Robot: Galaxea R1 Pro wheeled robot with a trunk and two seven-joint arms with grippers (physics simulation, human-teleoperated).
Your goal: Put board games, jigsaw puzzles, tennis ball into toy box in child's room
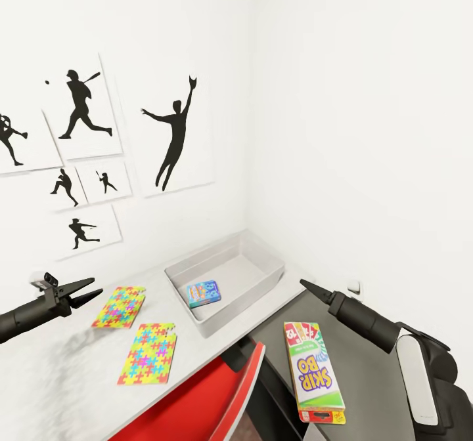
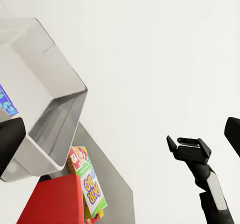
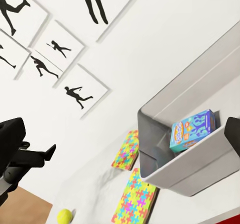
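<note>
The light-grey toy box point(image 1: 259, 272) sits on the pale table point(image 1: 66, 369) in the corner, with a small blue board game point(image 1: 203, 293) lying inside it. Two jigsaw puzzles point(image 1: 119, 306) point(image 1: 149, 354) lie flat on the table left of the box. The SKIP-BO board game point(image 1: 312, 370) lies on a dark grey surface point(image 1: 374, 378) right of the box. The tennis ball point(image 3: 64, 215) rests on the table nearer to me than the puzzles. My left gripper point(image 1: 97, 286) hovers open above the table, left of the puzzles. My right gripper point(image 1: 305, 283) hangs open high up, well clear of the SKIP-BO box, empty.
A red chair point(image 1: 197, 401) stands at the table's near edge, between the puzzles and the SKIP-BO box. White walls close in the corner behind the toy box, and black baseball-player pictures point(image 1: 82, 106) hang on the left wall.
</note>
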